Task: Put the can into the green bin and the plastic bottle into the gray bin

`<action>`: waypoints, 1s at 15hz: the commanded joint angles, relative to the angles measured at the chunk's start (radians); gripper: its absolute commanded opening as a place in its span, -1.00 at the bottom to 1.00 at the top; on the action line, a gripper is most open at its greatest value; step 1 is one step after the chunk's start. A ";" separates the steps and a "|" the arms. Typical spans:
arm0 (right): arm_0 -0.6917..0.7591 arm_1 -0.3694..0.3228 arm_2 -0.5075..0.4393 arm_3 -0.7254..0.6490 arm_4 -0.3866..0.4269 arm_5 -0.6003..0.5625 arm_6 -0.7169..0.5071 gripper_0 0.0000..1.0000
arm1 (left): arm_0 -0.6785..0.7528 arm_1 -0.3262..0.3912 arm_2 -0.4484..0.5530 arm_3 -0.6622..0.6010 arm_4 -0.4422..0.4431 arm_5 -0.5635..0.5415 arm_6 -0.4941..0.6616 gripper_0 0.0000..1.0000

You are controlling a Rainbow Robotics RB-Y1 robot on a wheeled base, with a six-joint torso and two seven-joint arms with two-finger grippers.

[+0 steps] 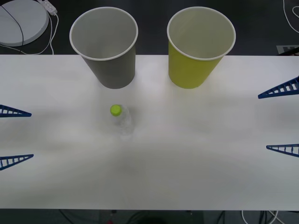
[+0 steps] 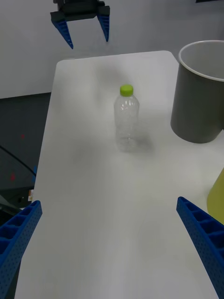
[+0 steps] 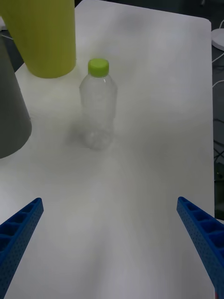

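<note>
Front view: both end effectors cut by side edges, fingertips alone showing. Bottle (image 1: 122, 122) body faint against surface (image 1: 187, 163). Right wrist: green bin (image 2: 217, 194) clipped to a sliver.

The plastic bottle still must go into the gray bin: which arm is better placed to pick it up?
Probably the left. The plastic bottle stands upright left of centre, before the gray bin, nearer the open left gripper than the open right gripper.
</note>
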 commanded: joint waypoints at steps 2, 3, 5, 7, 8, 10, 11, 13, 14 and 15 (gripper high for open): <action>0.000 0.000 0.000 0.000 0.000 0.000 0.000 1.00 | -0.009 -0.047 -0.029 -0.002 -0.022 0.029 -0.018 1.00; 0.000 0.000 0.000 0.000 0.000 0.000 0.000 1.00 | -0.020 -0.080 -0.029 -0.002 -0.048 0.029 -0.018 1.00; 0.000 0.000 0.000 0.000 0.000 0.000 0.000 1.00 | -0.035 -0.133 -0.029 -0.002 -0.083 0.029 -0.016 1.00; 0.000 0.000 0.000 0.000 0.000 0.000 0.000 1.00 | -0.051 -0.189 -0.029 -0.002 -0.127 0.030 -0.009 1.00; 0.000 0.000 0.000 0.000 0.000 0.000 0.000 1.00 | -0.058 -0.211 -0.030 0.000 -0.146 0.030 -0.006 1.00; 0.000 0.000 0.000 0.000 0.000 0.000 0.000 1.00 | -0.072 -0.260 -0.044 0.000 -0.172 0.046 -0.001 1.00; 0.000 0.000 0.000 0.000 0.000 0.000 0.000 1.00 | -0.074 -0.275 -0.062 0.000 -0.170 0.066 -0.001 1.00; 0.000 0.000 0.000 0.000 0.000 0.000 0.000 1.00 | -0.083 -0.309 -0.096 0.003 -0.173 0.109 -0.010 1.00; 0.000 0.000 0.000 0.000 0.000 0.000 0.000 1.00 | -0.086 -0.323 -0.101 0.003 -0.189 0.118 -0.012 1.00; 0.000 0.000 0.000 0.000 0.000 0.000 0.000 1.00 | -0.094 -0.341 -0.101 0.003 -0.210 0.119 -0.007 1.00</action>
